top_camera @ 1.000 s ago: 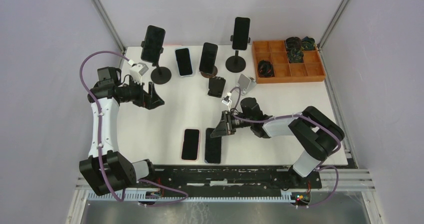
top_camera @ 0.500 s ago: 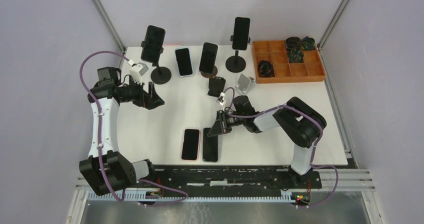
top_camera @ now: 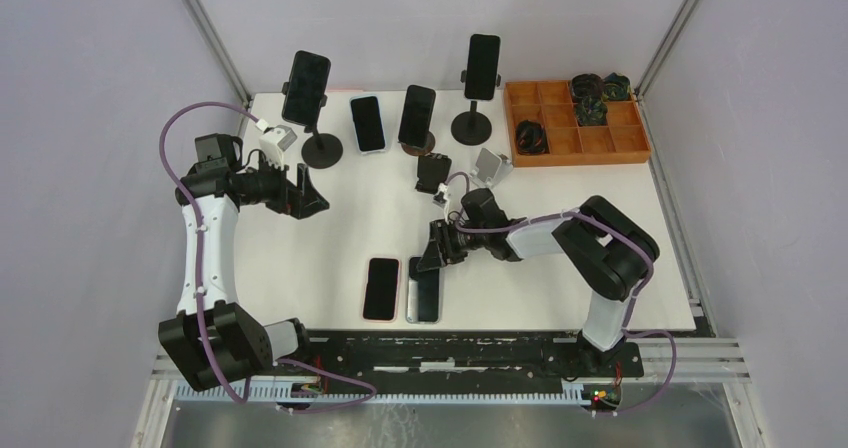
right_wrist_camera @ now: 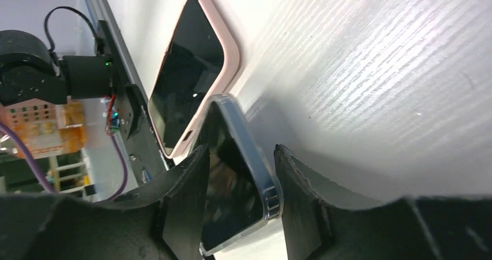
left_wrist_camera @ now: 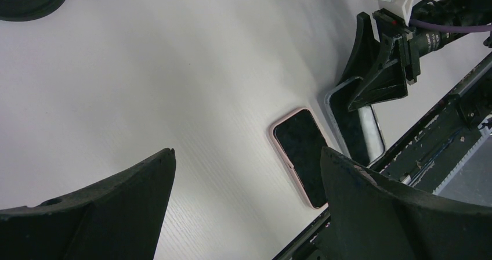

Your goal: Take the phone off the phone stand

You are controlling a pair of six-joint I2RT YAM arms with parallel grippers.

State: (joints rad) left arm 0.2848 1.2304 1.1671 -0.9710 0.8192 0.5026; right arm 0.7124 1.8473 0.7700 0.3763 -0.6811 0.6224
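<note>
A: What is the right gripper (right_wrist_camera: 241,151) doing?

B: Its jaws stand about half open, a fair gap, with the near end of the clear-cased phone (right_wrist_camera: 235,184) lying in it. I can't make out a pad pressing on the case, so I read it as let go.

A: Is that new?

B: Yes. A second ago those jaws were nearly shut, and they have since opened about halfway. The arm has also stretched further towards the lower centre of the overhead frame, and the phone has slid a touch closer to the pink-cased phone (top_camera: 381,288).

A: So where is the phone now?

B: Flat on the table (top_camera: 300,258), lower centre of the frame, dark face up, just beside the pink one and near the bottom edge. It sits on no stand.

A: Then this one is nearly finished?

B: I'd judge so. What's left is to open fully and lift clear without dragging the case along.

A: And the other arm?

B: The left gripper (top_camera: 308,194) hangs at the left of the frame, jaws spread wide, holding nothing. Further out, along the top, the upright phones (top_camera: 306,86) are perched on their stands, so if the task covers those too, there is more to fetch.
</note>
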